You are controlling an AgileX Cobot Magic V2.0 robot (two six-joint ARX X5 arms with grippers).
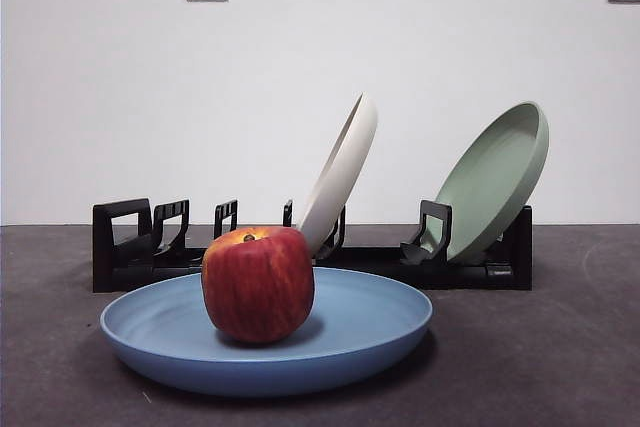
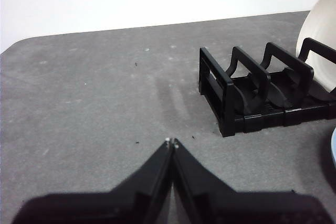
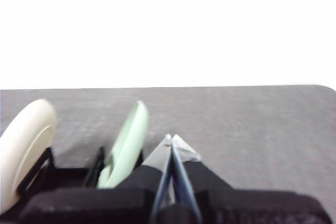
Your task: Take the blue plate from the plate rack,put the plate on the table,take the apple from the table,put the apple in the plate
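The red apple (image 1: 258, 284) sits in the light-blue plate (image 1: 380, 322), which lies flat on the dark grey table (image 1: 540, 357) in front of the black plate rack (image 1: 125, 247). Neither gripper shows in the front view. In the left wrist view my left gripper (image 2: 171, 142) is shut and empty, held over bare table beside the rack's handle end (image 2: 252, 95); a sliver of the blue plate (image 2: 333, 148) shows at the edge. In the right wrist view my right gripper (image 3: 171, 139) is shut and empty, near the rack (image 3: 63, 177).
A cream-white plate (image 1: 340, 177) and a sage-green plate (image 1: 495, 179) lean in the rack's slots; both also show in the right wrist view, cream (image 3: 23, 145) and green (image 3: 126, 145). A white wall with two sockets stands behind the table.
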